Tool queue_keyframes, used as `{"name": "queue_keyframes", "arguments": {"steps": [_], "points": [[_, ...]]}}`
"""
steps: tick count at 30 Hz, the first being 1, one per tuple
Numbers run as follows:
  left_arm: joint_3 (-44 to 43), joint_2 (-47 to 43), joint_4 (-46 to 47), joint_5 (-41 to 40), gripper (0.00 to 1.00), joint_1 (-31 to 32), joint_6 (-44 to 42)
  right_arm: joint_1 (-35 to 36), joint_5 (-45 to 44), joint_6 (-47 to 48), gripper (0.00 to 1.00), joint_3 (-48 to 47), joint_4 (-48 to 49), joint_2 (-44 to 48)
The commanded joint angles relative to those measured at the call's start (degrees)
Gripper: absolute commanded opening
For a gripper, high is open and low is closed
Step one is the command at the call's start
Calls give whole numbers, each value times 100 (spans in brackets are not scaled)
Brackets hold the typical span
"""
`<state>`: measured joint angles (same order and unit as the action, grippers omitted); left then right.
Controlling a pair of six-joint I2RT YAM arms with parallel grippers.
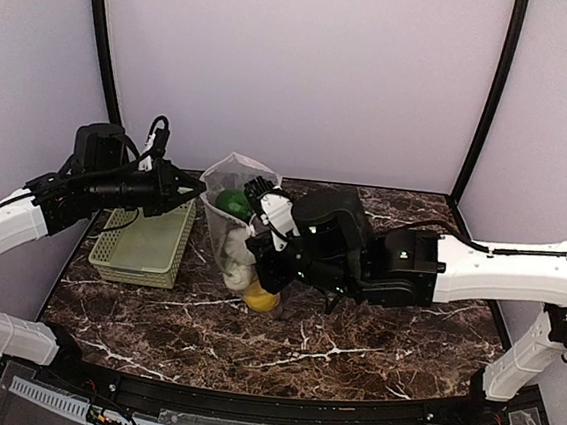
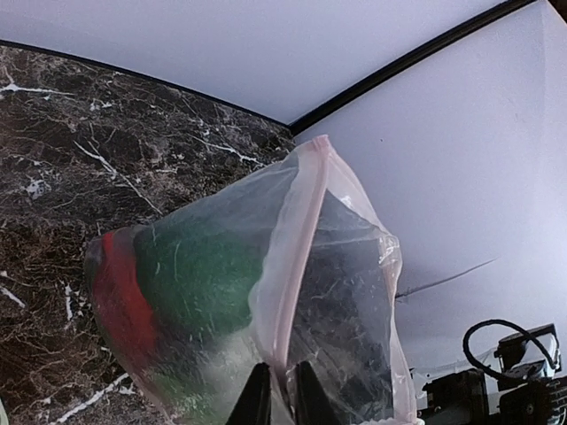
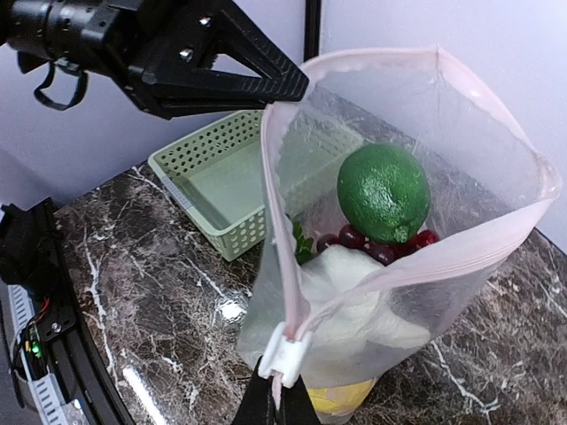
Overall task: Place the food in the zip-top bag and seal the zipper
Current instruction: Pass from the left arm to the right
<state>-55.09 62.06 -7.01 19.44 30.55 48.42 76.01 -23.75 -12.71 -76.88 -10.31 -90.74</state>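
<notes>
The zip-top bag (image 1: 227,175) hangs upright over the table with its mouth open, stretched between both grippers. My left gripper (image 1: 197,194) (image 2: 282,400) is shut on the far end of the pink zipper (image 2: 297,239) edge. My right gripper (image 1: 261,190) (image 3: 280,405) is shut on the near corner, just below the white slider (image 3: 285,352). The food lies inside the bag (image 3: 416,133): a green round fruit (image 3: 383,190) on top, dark red pieces (image 3: 381,246), a white piece (image 3: 354,297) and a yellow lemon (image 3: 347,400) (image 1: 261,297) at the bottom.
The pale green mesh basket (image 1: 144,249) (image 3: 221,190) stands to the left of the bag, under the left arm. Dark marble table (image 1: 351,350) spreads in front and to the right. Pale walls enclose the back and sides.
</notes>
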Motion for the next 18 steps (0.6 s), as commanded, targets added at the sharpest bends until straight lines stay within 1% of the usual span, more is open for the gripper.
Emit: {"name": "queue_keyframes", "arguments": {"steps": [1,2,3,4,5,6,7,8,9,10,11,12,13,14,16,18], "points": [[-619,-406,-996,-234,14,-40,-1105,-64,751,733,0,-272,212,610],[-747,-476,-1128,-220,19,-40,-1242,-124,1023,843,0,-301,166,694],[-809,-520,-1332,-212,22,-40,-1492,-196,1327,938,0,-324,123,807],[-920,-614,-1419,-175,29,-40,-1638,-267,1643,1023,0,-341,79,869],[-975,-668,-1554,-159,32,-40,-1934,-337,2003,1092,0,-345,35,939],[-1102,-768,-1609,-116,40,-40,-2087,-401,2273,1149,0,-345,-5,994],[-1176,-806,-1701,-81,44,-40,-2416,-470,2649,1197,0,-352,-74,1030],[-1343,-859,-1735,62,52,-40,-2588,-527,2962,1233,0,-377,-140,1059],[-1424,-865,-1767,206,56,-40,-2936,-574,3199,1231,0,-386,-214,1078],[-1588,-843,-1759,588,61,-40,-3125,-609,3386,1233,0,-389,-284,1088],[-1647,-774,-1712,851,62,-40,-3440,-644,3544,1235,0,-381,-342,1099],[-1749,-731,-1679,1356,65,-35,-3709,-677,3656,1293,0,-368,-391,1107],[-1818,-619,-1615,1622,65,-38,-3810,-695,3762,1348,0,-345,-434,1115],[-1837,-560,-1587,2094,66,-28,-3998,-709,3871,1358,0,-326,-475,1116],[-1854,-404,-1462,2552,66,14,-4217,-732,4135,1338,0,-335,-578,1107],[-1865,-266,-1297,2781,66,92,-4332,-741,4388,1310,0,-400,-713,1057]]}}
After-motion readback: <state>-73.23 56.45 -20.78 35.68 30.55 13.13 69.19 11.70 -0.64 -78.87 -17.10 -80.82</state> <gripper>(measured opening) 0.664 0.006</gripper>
